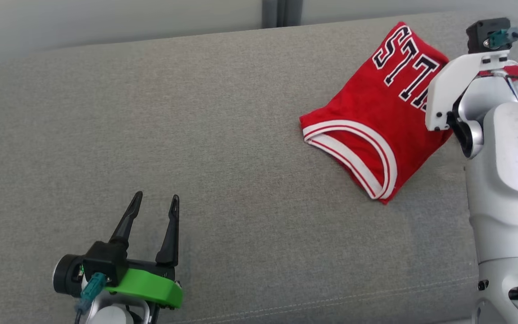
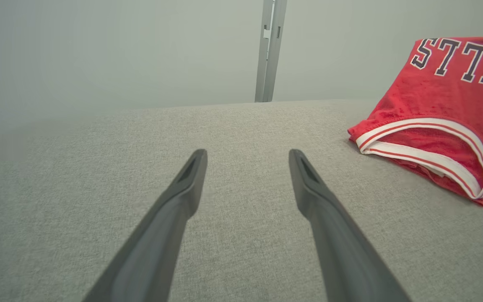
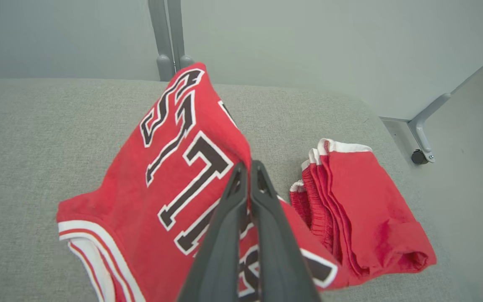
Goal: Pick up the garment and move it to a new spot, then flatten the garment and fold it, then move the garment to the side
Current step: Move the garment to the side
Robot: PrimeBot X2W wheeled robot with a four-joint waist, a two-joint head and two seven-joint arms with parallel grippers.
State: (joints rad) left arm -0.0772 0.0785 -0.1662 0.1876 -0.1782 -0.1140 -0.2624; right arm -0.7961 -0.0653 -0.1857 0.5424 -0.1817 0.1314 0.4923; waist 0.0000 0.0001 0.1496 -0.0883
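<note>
The garment [image 1: 367,117] is a red jersey with white trim and dark lettering, folded over, at the right of the grey cushion [image 1: 196,135]. Its upper right part is lifted into a ridge while its trimmed lower edge rests on the cushion. In the right wrist view my right gripper [image 3: 249,167] is shut on that raised fold of the garment [image 3: 174,176]. My left gripper [image 1: 157,196] hovers open and holds nothing at the lower left, far from the garment. In the left wrist view its fingers [image 2: 247,153] are spread over bare fabric, with the garment [image 2: 438,105] off to the right.
A second folded red piece with white trim [image 3: 363,209] lies just right of the jersey, near the cushion's right edge. Behind the cushion stands a pale wall with a grey metal post [image 2: 268,50]. A frame leg with a caster [image 3: 421,155] is beyond the right edge.
</note>
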